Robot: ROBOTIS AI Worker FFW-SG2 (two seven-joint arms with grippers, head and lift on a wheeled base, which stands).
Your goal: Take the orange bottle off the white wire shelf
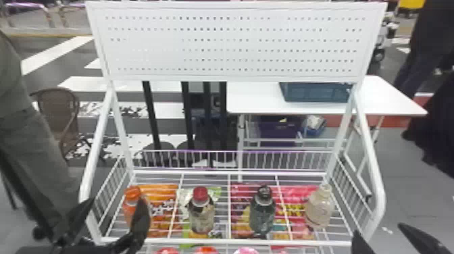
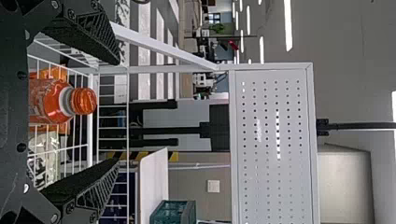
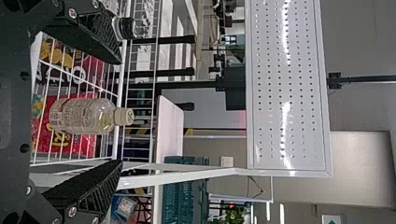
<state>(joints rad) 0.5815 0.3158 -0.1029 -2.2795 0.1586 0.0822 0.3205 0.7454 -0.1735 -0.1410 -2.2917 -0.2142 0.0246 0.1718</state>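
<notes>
Head view, left to right. Left tool at the left front corner of the white wire shelf, its two black fingers spread, one of them partly in front of the orange bottle. Orange bottle stands upright on the wires at the shelf's left end, orange cap on. Left wrist view: bottle lies within the gap of the parted fingers; left tool is released, not clamped on it. Contact with either finger — cannot tell.

An orange packet shows through the wires beside the bottle. Next, well apart: a red-capped bottle, then a dark bottle with black cap, then a pale bottle near the right end. All upright. White perforated panel above the shelf; behind, to the right, a blue-green crate on a white surface.

Right tool sits by the right front corner — fingers apart, nothing gripped.
</notes>
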